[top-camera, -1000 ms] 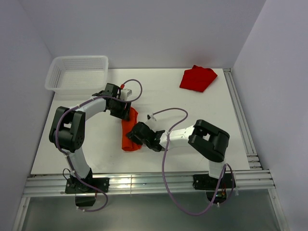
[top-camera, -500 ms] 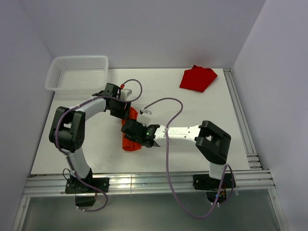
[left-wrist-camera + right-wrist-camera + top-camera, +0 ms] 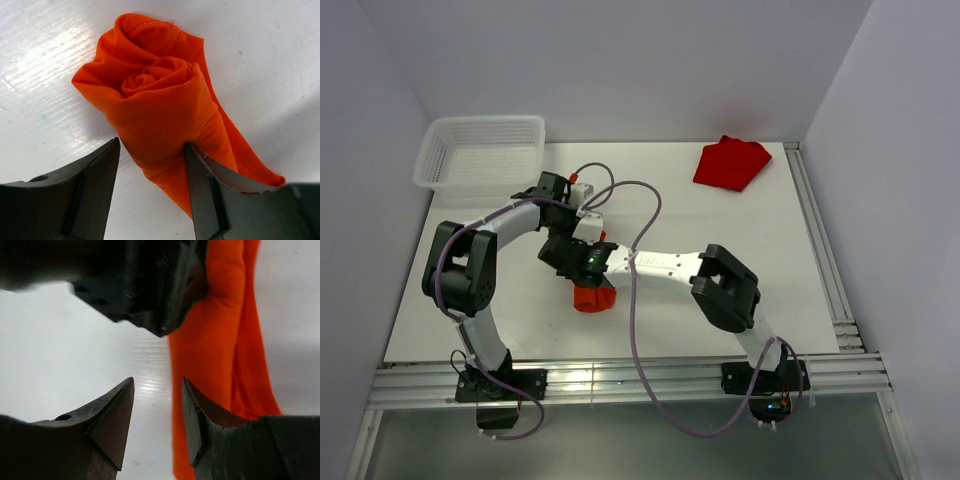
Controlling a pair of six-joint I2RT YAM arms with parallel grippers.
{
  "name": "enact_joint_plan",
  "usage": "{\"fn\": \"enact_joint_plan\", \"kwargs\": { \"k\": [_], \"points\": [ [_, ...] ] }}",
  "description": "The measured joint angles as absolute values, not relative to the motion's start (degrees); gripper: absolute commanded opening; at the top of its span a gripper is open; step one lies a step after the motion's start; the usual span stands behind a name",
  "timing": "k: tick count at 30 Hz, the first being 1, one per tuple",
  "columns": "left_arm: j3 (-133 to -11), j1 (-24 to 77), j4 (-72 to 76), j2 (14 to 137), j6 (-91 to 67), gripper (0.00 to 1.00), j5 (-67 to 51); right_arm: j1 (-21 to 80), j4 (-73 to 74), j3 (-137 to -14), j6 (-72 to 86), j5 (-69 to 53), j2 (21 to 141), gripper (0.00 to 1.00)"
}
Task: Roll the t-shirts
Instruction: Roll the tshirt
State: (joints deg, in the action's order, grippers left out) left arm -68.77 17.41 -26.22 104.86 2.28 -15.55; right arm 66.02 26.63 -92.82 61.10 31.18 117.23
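The orange t-shirt (image 3: 160, 95) lies rolled into a tight bundle on the white table; in the top view only its near end (image 3: 592, 297) shows under the arms. My left gripper (image 3: 151, 143) is open around the roll's far end. Its right finger (image 3: 200, 180) touches the cloth and its left finger stands clear of it. My right gripper (image 3: 157, 381) is open over bare table on the roll's left side, the orange cloth (image 3: 220, 340) just outside its right finger. The dark red t-shirt (image 3: 730, 163) lies crumpled at the back right.
A white mesh basket (image 3: 480, 150) stands at the back left corner. The left gripper's black body (image 3: 140, 285) hangs close above the right gripper's fingers. A metal rail (image 3: 820, 250) runs along the table's right edge.
The right arm has swung left across the orange roll, and its gripper, shut on the cloth a second ago, has opened. The left arm has not moved.
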Motion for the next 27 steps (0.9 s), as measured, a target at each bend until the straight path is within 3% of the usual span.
{"fn": "enact_joint_plan", "kwargs": {
  "k": [12,13,23,27],
  "points": [
    [-71.0,17.4,-28.6,105.3,2.3,0.63,-14.9,66.4,38.1,-100.2,60.6,34.3,125.3,0.57],
    [-71.3,17.4,-28.8,105.4,2.3,0.80,-15.0,66.4,38.7,-100.6,60.6,34.6,125.6,0.58],
    [-77.0,17.3,-32.1,105.8,2.3,0.79,-15.0,66.2,42.0,-102.4,60.5,35.3,127.7,0.58],
    [-78.4,16.7,-32.8,105.8,2.3,0.79,-15.1,65.7,41.9,-102.2,60.3,34.7,127.8,0.54]
  ]
}}
